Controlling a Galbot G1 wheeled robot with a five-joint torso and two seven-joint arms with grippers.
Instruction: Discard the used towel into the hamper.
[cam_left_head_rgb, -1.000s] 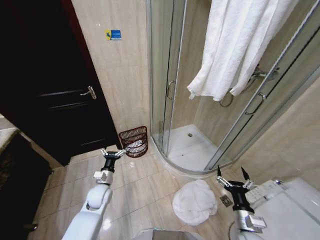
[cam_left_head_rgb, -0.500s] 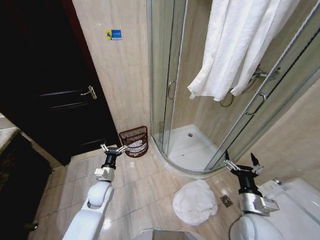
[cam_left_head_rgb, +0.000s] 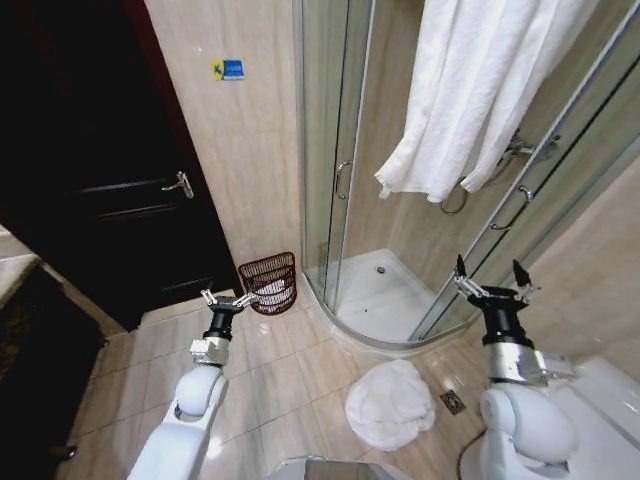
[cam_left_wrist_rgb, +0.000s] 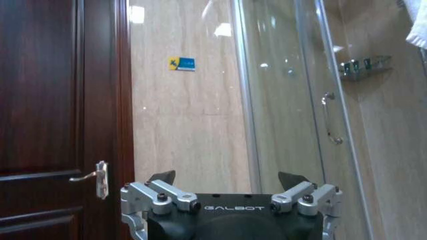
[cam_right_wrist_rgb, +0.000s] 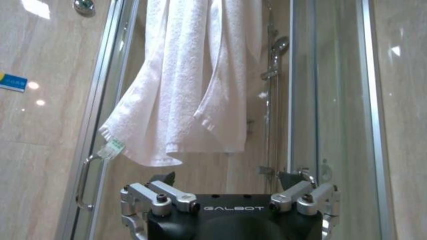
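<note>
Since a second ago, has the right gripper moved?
Yes. The right gripper has risen, open, from beside the floor drain to the shower door's lower frame.

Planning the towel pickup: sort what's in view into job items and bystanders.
Job: white towel hung over the shower glass; round dark red-brown wire hamper; open right gripper; open left gripper.
Bystanders: crumpled white towel on the floor; dark wooden door.

1. Bright, even light falls on the beige wall tiles (cam_left_head_rgb: 250, 170); the dark door (cam_left_head_rgb: 100, 180) beside them sinks into near black.
2. Ceiling lights glare as white spots on the tiles beside the door in the left wrist view and on the shower glass (cam_left_wrist_rgb: 280, 75).
3. Lines of the shower frame (cam_left_head_rgb: 345, 150) lean strongly toward the head view's edges.
4. The floor tiles (cam_left_head_rgb: 270, 370) show a soft sheen.
</note>
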